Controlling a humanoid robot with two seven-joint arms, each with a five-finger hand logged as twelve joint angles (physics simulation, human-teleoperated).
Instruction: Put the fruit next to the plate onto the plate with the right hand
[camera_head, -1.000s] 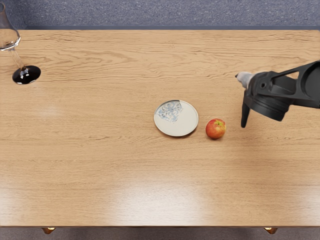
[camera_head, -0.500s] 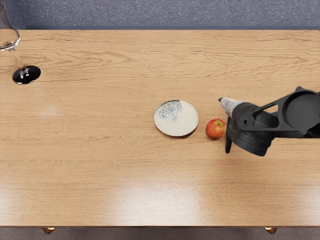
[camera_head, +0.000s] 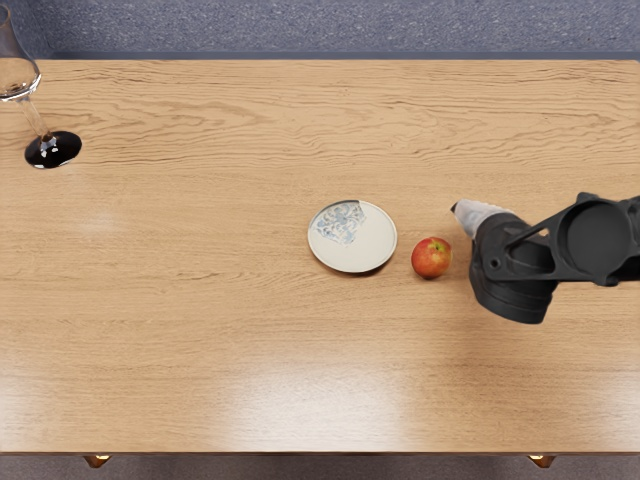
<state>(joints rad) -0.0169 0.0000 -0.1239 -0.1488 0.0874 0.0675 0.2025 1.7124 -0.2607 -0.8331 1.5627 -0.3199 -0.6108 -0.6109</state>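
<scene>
While the apple (camera_head: 431, 257) is sitting on the table (camera_head: 200, 330) just beside the plate (camera_head: 378, 246), on the side of the plate facing the right arm, nothing of the task is showing as done. The fruit is resting off the plate, a narrow strip of wood lying between them. The right hand (camera_head: 510, 270) is hanging beyond the apple, farther from the plate, near the fruit but apart from it. It is holding nothing, and whether it is open or closed I cannot tell from here. To my eye the grasp, the lift and the short carry onto the plate are all remaining. A wine glass (camera_head: 52, 149) is standing well away from the plate, toward the far left corner.
</scene>
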